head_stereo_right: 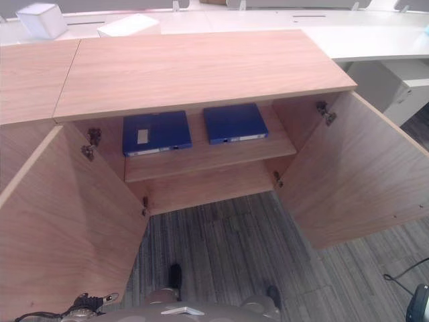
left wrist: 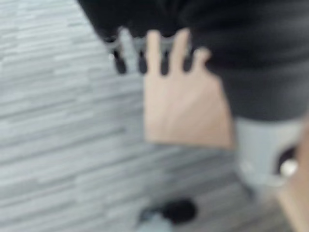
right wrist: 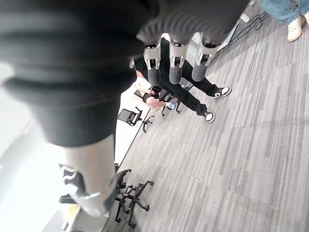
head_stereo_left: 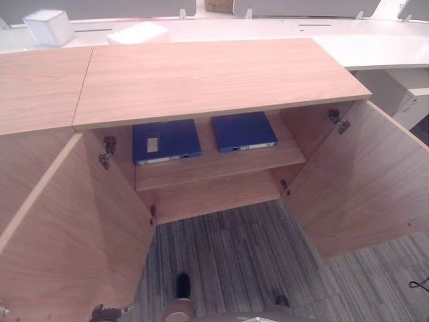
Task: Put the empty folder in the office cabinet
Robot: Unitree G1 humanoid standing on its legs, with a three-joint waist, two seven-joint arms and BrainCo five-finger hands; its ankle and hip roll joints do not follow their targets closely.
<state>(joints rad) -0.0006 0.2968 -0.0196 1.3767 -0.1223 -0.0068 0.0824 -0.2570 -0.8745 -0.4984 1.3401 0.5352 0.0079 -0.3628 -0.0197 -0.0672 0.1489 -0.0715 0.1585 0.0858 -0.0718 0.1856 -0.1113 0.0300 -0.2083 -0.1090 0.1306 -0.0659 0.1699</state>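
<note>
Left hand [left wrist: 117, 57] hung low beside the cabinet's open left door [head_stereo_left: 67, 235], its fingers straight and relaxed over the grey carpet [head_stereo_left: 228, 255], with nothing in them; the wrist view was blurred, but no object showed past the fingertips. That door stood swung wide toward the robot.

Inside the office cabinet [head_stereo_left: 214, 74], the upper shelf [head_stereo_left: 221, 164] carried two folders lying flat, side by side and slightly apart. At its left end lay the left blue folder [head_stereo_left: 165, 141], with a pale label on its cover and its spine facing outward. Just beside it, toward the right end, lay the right blue folder [head_stereo_left: 242, 130], turned slightly and also showing its spine at the front. I could not tell which of the two was the empty one. Below the shelf, the lower compartment showed bare wood.

On the far side, the right door [head_stereo_left: 365, 181] stood open as well. Behind the cabinet ran a white desk [head_stereo_left: 375, 47] with a white box [head_stereo_left: 48, 25] at its left end.

Right hand [right wrist: 176, 60] was released too, fingers loose above the carpet and grasping nothing, with a person [right wrist: 193, 96] in dark trousers and some office chairs [right wrist: 130, 116] beyond.
</note>
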